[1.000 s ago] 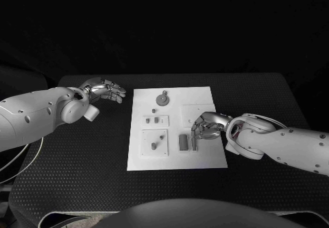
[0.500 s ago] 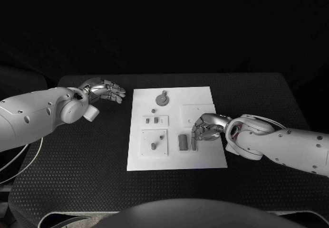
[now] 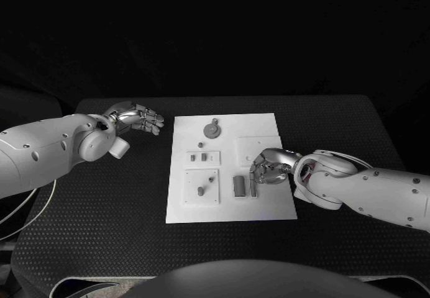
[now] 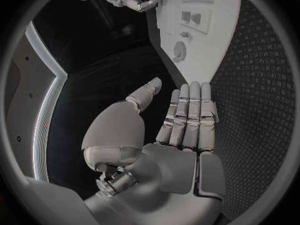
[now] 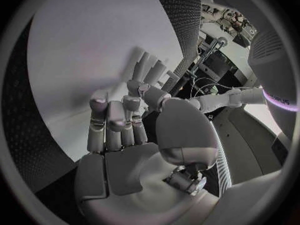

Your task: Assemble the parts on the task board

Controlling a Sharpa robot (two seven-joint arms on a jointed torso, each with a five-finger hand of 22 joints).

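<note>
Parts (image 3: 239, 185) are reached by the curled right hand (image 3: 271, 166), its hold unclear; the left hand (image 3: 136, 118) is kept spread aside.

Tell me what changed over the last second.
Very little. The right hand stays over the task board, fingers curled by the upright parts, its arm edging slightly toward the robot. The left hand stays open off the board; parts unmoved.
</note>
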